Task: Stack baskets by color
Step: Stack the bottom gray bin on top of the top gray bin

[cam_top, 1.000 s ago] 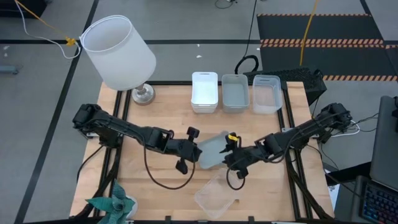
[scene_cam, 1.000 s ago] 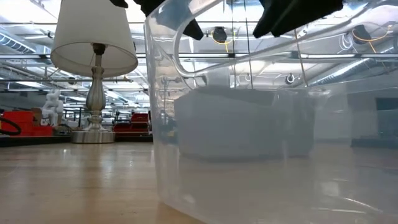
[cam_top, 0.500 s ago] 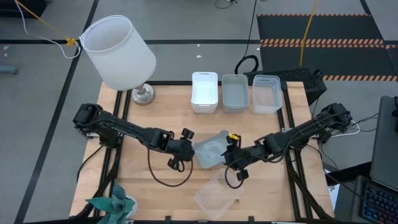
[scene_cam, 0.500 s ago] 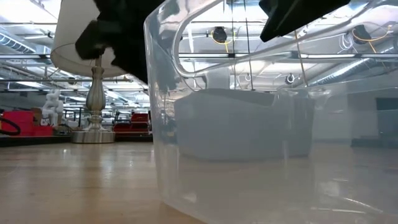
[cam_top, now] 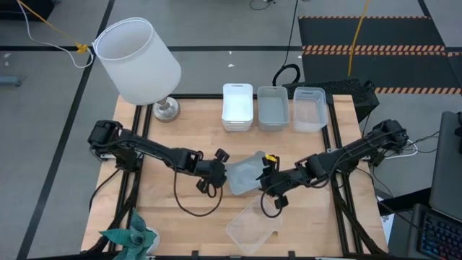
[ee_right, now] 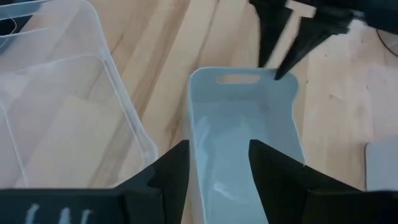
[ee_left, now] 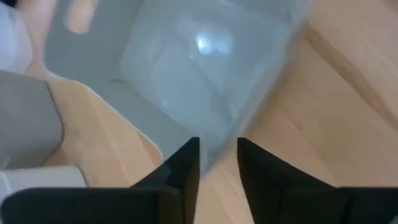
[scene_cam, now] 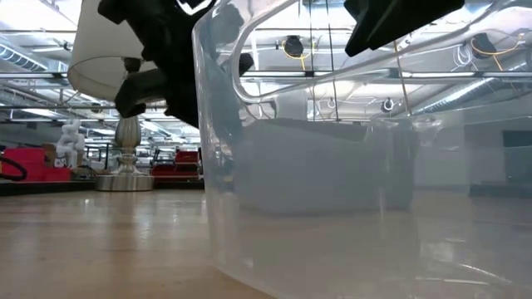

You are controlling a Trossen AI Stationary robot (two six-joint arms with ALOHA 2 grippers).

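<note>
Right now your two grippers meet at the middle of the surface over one pale grey basket, which sits tilted between them. Your right gripper hovers above that basket with its fingers parted, holding nothing. Your left gripper points at the basket's opposite end, fingers slightly parted around its edge; you cannot tell whether they pinch it. A clear basket lies near the front edge. Along the back stand a white basket, a grey basket and another clear basket, beside the lamp.
</note>
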